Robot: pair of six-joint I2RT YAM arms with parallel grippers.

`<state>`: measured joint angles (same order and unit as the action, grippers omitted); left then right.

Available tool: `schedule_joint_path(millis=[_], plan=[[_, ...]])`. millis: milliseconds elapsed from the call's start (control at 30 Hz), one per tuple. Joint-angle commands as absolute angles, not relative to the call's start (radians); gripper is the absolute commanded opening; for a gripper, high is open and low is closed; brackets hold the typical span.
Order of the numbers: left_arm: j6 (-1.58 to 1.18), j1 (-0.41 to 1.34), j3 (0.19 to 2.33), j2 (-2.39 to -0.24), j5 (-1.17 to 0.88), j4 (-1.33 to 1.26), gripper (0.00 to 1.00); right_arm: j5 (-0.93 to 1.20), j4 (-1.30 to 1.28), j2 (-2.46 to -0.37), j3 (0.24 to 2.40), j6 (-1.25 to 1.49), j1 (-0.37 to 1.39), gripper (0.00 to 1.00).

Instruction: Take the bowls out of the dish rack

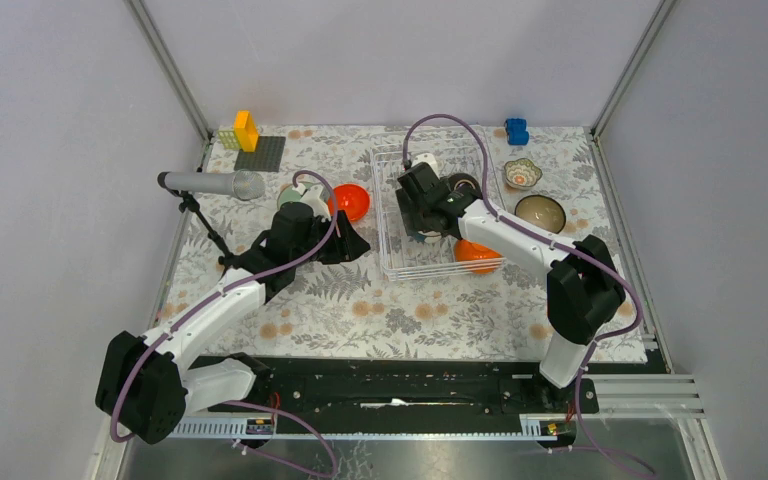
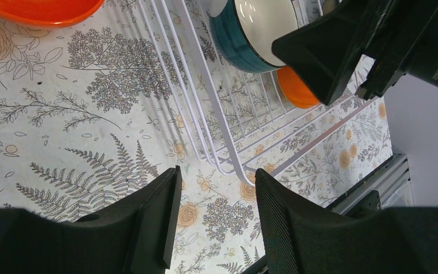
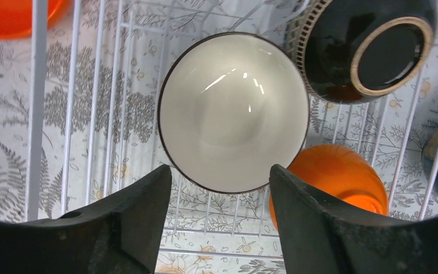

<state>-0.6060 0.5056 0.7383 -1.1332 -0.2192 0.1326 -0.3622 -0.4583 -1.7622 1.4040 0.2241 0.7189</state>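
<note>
The white wire dish rack (image 1: 392, 262) stands mid-table. In it are a teal bowl with a white inside (image 3: 234, 111), a dark bowl on its side (image 3: 370, 48) and an orange bowl (image 3: 336, 177). My right gripper (image 1: 417, 218) hangs open inside the rack, just above the teal bowl, with nothing between its fingers (image 3: 220, 217). My left gripper (image 1: 350, 245) is open and empty (image 2: 214, 222) over the cloth beside the rack's left front corner (image 2: 234, 165). Another orange bowl (image 1: 352, 201) and a mint green bowl (image 1: 293, 196) sit on the cloth left of the rack.
A patterned bowl (image 1: 522, 173) and a dark brown bowl (image 1: 540, 212) sit right of the rack. A microphone on a stand (image 1: 210, 184) is at the left. A grey baseplate (image 1: 261, 153) with a yellow block (image 1: 246, 130) and a blue block (image 1: 516, 130) lie at the back.
</note>
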Motion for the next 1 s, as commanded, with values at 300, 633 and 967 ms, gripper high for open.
schedule_joint_path(millis=[300,633,967], plan=[[-0.598,0.508,0.749,-1.093,-0.188,0.112,0.56,-0.35,-0.396,-1.698,1.342,0.467,0.572,0.56],[-0.594,0.508,0.744,-1.089,-0.183,0.116,0.56,-0.235,-0.359,-1.752,1.311,0.49,0.533,0.52],[-0.59,0.508,0.743,-1.083,-0.178,0.125,0.56,-0.269,-0.355,-1.783,1.281,0.495,0.532,0.5]])
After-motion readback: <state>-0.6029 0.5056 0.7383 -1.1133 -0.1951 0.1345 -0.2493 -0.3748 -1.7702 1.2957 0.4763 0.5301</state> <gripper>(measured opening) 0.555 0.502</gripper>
